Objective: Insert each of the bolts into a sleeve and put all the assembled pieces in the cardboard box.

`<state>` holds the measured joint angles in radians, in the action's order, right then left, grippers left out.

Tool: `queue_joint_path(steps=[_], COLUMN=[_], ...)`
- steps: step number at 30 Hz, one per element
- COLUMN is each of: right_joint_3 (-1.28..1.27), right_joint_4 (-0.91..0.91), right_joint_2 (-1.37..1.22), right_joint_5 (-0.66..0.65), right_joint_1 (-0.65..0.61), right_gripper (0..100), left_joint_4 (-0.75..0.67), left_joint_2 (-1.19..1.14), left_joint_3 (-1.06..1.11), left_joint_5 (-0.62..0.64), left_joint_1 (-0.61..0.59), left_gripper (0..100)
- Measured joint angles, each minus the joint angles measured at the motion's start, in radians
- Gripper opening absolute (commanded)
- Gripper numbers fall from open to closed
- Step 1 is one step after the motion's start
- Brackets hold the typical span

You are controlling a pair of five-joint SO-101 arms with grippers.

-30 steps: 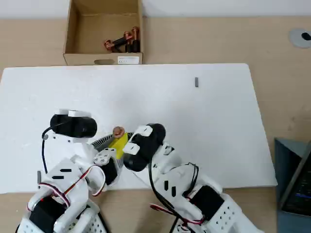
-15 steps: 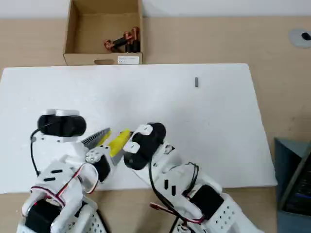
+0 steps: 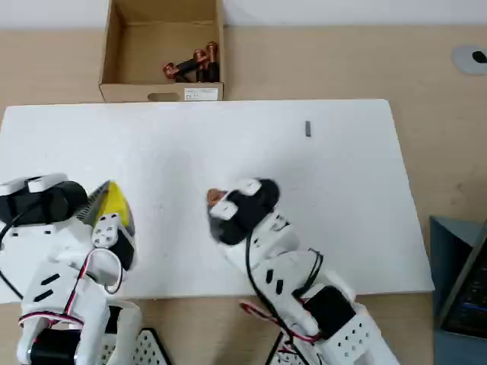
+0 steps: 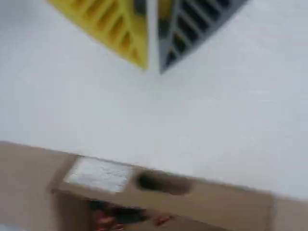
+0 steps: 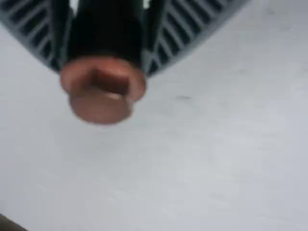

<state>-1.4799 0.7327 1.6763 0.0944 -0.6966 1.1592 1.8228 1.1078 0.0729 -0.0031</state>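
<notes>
1. The right fingers (image 5: 29,24) are clamped on an assembled piece (image 5: 102,91). Its black sleeve sits between them, and the copper bolt head (image 3: 215,198) sticks out past their tips. In the high view the head shows just left of centre, over the white sheet (image 3: 319,198) that covers the bench (image 3: 426,68)
2. The left fingers (image 4: 120,33) are drawn almost together with nothing between them. They sit at the lower left of the high view, well apart from the right arm
3. The cardboard box (image 3: 137,93) stands at the upper left, just beyond the sheet's far edge. Finished pieces (image 3: 194,67) lie near its right wall
4. The step in hand looks like the carry to the box. The grip is on the sleeve alone, so if the wrist tips the head downward on the way, the bolt may slide out of the sleeve
5. The box's near wall lies across the likely path. An approach that is too low could strike it, which would jar the piece loose or shove the box
6. A release straight over the pile could make the piece bounce or come to rest against the rim
7. A small dark item (image 3: 307,128) lies alone at the upper right of the sheet; what it is cannot be told
</notes>
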Motion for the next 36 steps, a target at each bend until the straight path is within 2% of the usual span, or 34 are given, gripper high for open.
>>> queue_joint_path(steps=[4, 10, 15, 24, 36], right_joint_3=[0.0, 0.092, 0.226, 0.628, 1.165], right_joint_4=[0.054, 0.146, 0.212, 0.207, 0.071], right_joint_2=[0.0, -0.002, -0.08, -0.578, -1.254], right_joint_5=[0.0, 0.0, 0.0, 0.0, 0.002], right_joint_1=[0.115, 0.287, 0.325, 0.325, 0.325], right_gripper=[0.9, 0.9, 0.9, 0.9, 0.9], left_joint_4=[0.0, 0.0, 0.0, 0.0, -0.002], left_joint_2=[0.0, -0.002, -0.002, -0.003, -0.003], left_joint_3=[0.115, 0.307, 0.39, 0.462, 0.514], left_joint_5=[-0.032, -0.037, -0.037, -0.037, -0.037], left_joint_1=[-0.054, -0.06, -0.06, -0.06, -0.06], left_gripper=[0, 0, 0, 0, 0])
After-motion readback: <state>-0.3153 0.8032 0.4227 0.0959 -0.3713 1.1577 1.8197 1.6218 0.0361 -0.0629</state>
